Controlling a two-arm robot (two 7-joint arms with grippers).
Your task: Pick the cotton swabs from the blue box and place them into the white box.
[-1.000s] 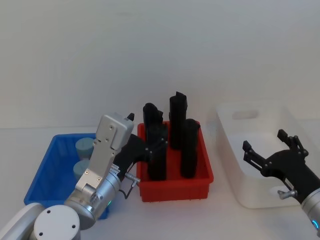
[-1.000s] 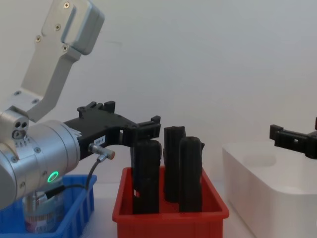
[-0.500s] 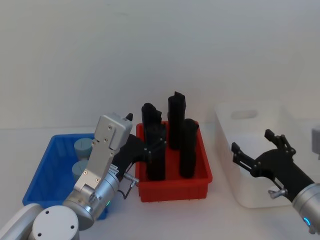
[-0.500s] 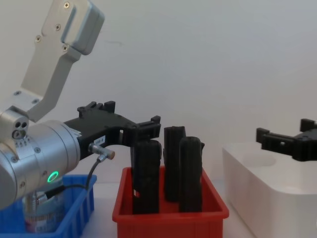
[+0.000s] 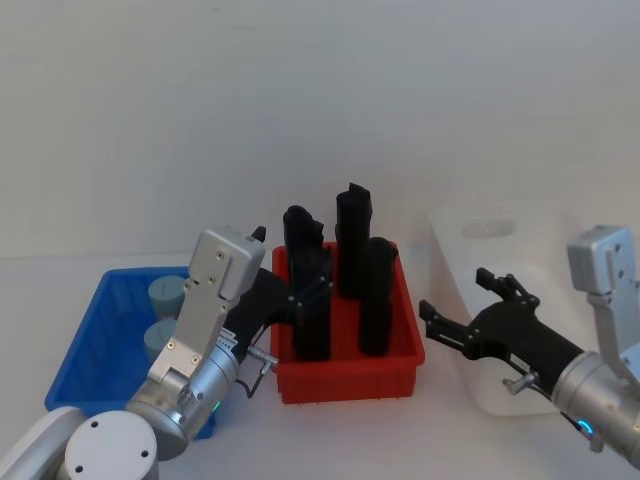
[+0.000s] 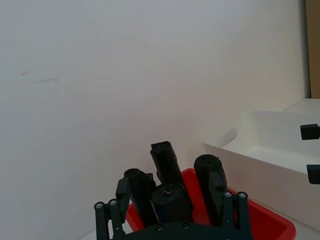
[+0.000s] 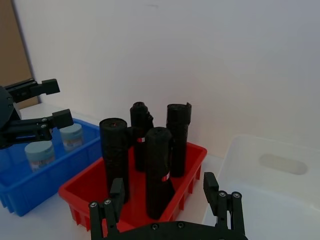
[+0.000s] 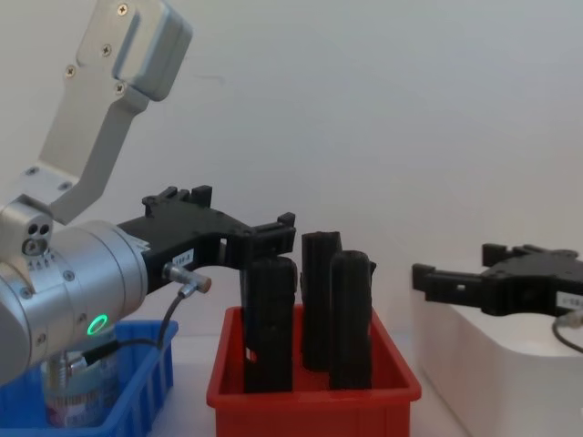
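Three bins stand in a row. A small bright blue ribbed plastic box [image 5: 95,335] is on the left, a red plastic bin [image 5: 350,378] in the middle and a larger plain white smooth-sided plastic box [image 5: 520,225] on the right.

The left gripper [image 5: 296,292] hangs at the red bin's left edge, level with the tops of the tall black blocks [image 5: 375,295]. There are four of these, all upright in the red bin. In the right wrist view its two fingers [image 7: 42,86] are spread wide with nothing between them. One fingertip sits just beside the top of the nearest block; I cannot tell whether they touch.

The cotton swabs are two short round tubs with pale grey-blue tops [image 5: 168,293] [image 5: 158,338]. Both stand in the blue box, behind and to the outer side of this gripper, below its wrist. They are side by side and slightly apart.

The right gripper [image 5: 455,300] hovers over the white box's left wall, its fingers pointing toward the red bin. These two fingers [image 8: 435,279] are also spread wide and carry nothing. The white box lies beneath and behind this gripper; no tubs are visible in the part of its inside that shows.
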